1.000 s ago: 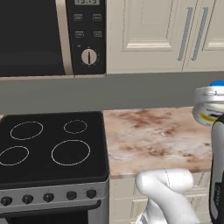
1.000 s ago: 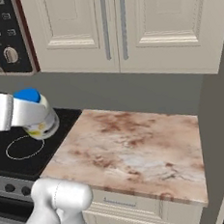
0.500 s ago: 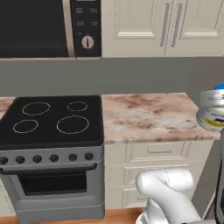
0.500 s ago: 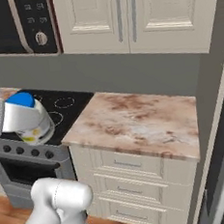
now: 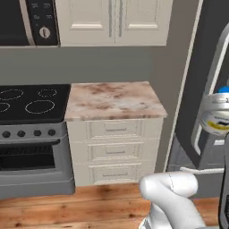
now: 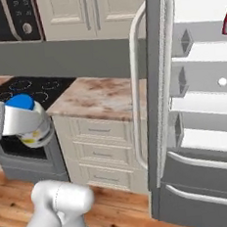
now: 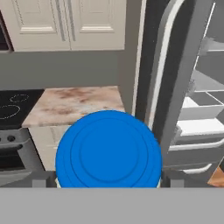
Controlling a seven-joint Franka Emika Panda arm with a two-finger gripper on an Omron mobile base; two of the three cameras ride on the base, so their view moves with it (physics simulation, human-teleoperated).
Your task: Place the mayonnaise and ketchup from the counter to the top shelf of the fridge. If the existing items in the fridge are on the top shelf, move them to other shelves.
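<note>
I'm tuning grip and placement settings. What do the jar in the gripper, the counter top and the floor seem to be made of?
Jar: pale, glossy body with a smooth blue lid, probably plastic, though glass can't be ruled out.
Counter top: mottled brown and cream veining, like polished stone or a laminate copy.
Floor: warm orange planks with grain lines, looks like varnished wood.

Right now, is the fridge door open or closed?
Open. The fridge door is swung out, and the white shelves inside are showing, with a red bottle up top.
</note>
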